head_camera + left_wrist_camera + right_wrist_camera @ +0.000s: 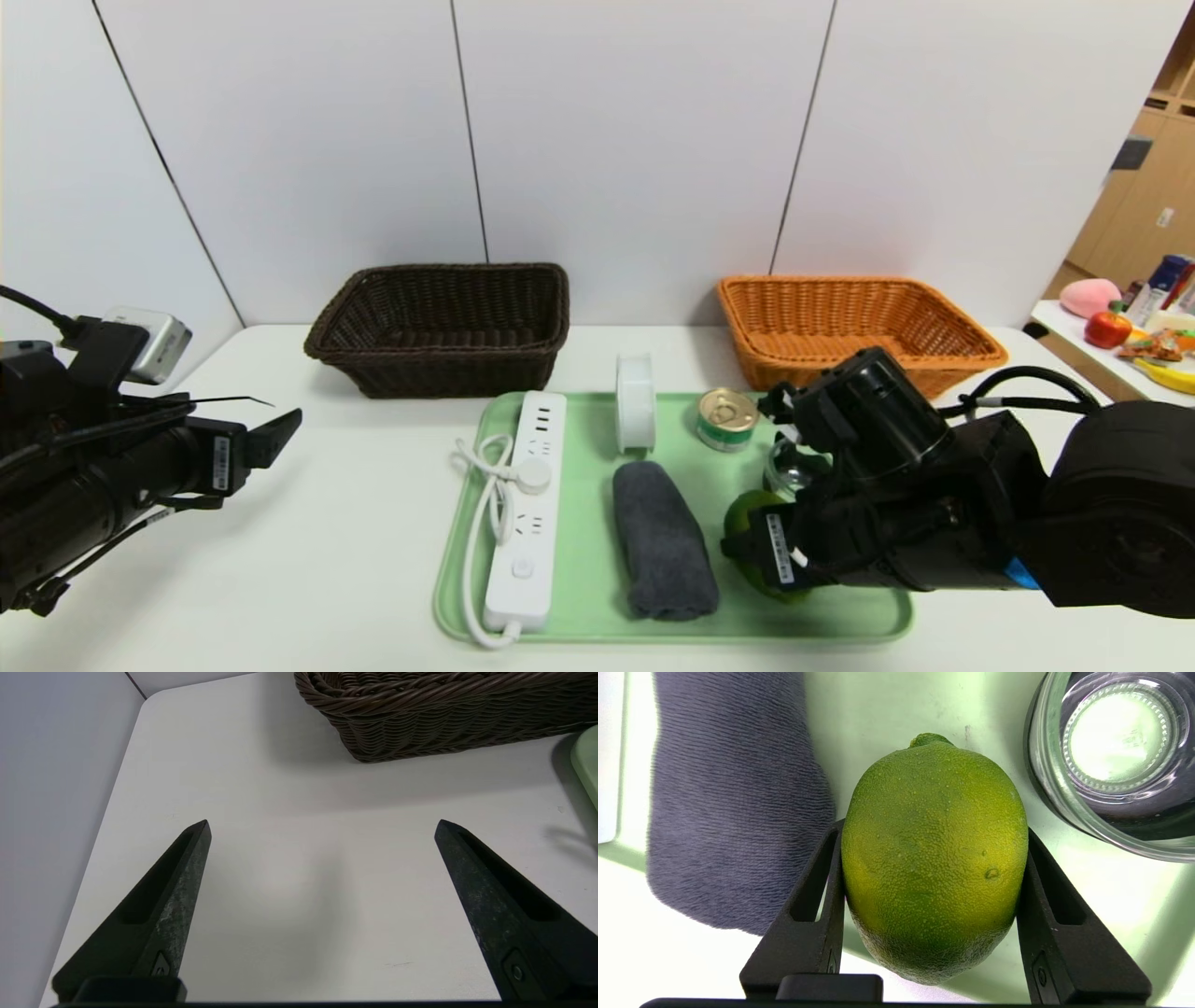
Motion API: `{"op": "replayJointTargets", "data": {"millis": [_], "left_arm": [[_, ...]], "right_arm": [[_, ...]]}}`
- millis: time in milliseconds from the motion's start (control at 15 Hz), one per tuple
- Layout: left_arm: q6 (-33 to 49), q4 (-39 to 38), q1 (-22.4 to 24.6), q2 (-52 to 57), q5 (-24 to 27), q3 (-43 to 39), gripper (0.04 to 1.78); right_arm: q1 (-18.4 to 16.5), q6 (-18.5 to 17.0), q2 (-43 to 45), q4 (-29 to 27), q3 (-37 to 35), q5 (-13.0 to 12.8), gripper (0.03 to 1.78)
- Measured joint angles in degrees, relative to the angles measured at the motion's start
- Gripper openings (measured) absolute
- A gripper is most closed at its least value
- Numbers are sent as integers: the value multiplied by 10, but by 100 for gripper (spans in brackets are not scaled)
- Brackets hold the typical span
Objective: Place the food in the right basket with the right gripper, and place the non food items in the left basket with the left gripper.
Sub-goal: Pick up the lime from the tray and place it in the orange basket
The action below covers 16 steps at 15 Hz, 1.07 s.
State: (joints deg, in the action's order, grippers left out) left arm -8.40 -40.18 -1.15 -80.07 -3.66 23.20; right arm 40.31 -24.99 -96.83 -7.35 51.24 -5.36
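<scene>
My right gripper point(758, 551) point(934, 829) is shut on the green fruit point(747, 521) point(934, 858), one finger pressing each side, low over the green tray point(579, 597). The rolled grey towel point(661, 541) point(733, 798) lies next to it and the clear glass dish point(786, 467) point(1120, 751) is just behind. The tin point(726, 418), the tape roll point(635, 403) and the white power strip point(527, 504) are on the tray. The orange basket point(854, 327) and the dark brown basket point(443, 327) point(444, 714) stand behind. My left gripper point(280, 431) point(322, 826) is open and empty over the table's left side.
White wall panels rise right behind the baskets. A side table point(1064, 322) at the far right holds an apple, a banana and other items. The table's left edge and corner show in the left wrist view point(135, 728).
</scene>
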Motion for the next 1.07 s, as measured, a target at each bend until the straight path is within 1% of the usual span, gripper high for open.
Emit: {"op": "replayJointTargets", "data": {"millis": [200,333,400,467,533,600,733,800,867,933,1000,1067], "left_arm": [[6,0,0,0,0,0,169],[6,0,0,0,0,0,169],[6,0,0,0,1,0,169],[7,0,0,0,2,0,169],[10,0,0,1,1,0,169],[13,0,0,2,1,-1,169],[14,-1,0,3,1,-1,169],[14,-1,1,4,1,-1,169],[14,-1,1,4,1,-1,169],[14,-1,1,4,1,-1,169],[14,-1,1,4,1,-1,169],[14,-1,1,5,1,-1,169]], "right_arm": [[17,8,52,9,9,-6,99],[19,23,107,38,24,-12,99],[10,32,132,60,29,-12,98],[-12,47,152,88,33,-10,98],[-47,70,168,121,34,-4,98],[-89,97,177,158,35,11,98],[-194,162,176,224,42,60,98],[-249,204,163,254,51,86,98],[-290,238,145,275,65,103,98],[-325,266,120,285,86,114,98],[-349,280,94,281,111,120,98],[-367,285,67,269,141,122,98]]}}
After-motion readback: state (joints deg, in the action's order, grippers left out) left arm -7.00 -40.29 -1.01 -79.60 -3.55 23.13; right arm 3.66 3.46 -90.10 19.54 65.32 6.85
